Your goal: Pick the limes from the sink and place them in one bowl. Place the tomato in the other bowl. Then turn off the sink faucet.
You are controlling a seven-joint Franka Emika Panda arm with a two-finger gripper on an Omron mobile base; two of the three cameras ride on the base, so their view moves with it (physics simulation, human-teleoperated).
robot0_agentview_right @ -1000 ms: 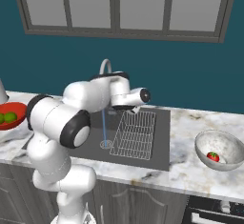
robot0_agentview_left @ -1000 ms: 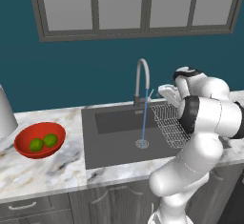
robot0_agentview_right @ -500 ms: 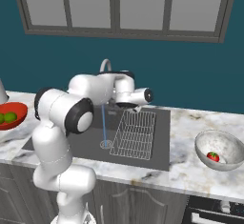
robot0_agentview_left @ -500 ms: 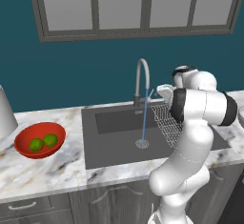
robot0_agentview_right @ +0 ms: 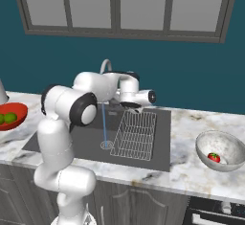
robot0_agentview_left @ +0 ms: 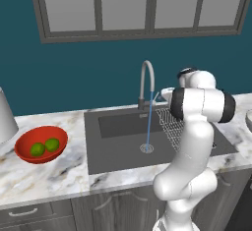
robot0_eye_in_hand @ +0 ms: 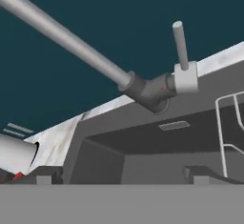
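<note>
1. Slim silver gooseneck faucet (robot0_agentview_left: 146,80) streams water into the dark grey sink (robot0_agentview_left: 123,146); its thin lever (robot0_eye_in_hand: 180,44) stands upright.
2. Gripper (robot0_eye_in_hand: 122,173), fingers spread and empty, hovers near the lever.

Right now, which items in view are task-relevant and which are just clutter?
Task-relevant:
- limes in the red-orange bowl
- tomato in the pale bowl
- sink
- faucet, water running, lever ahead of the fingers

Clutter:
- wire rack in the sink
- white object at the counter's left edge
</note>
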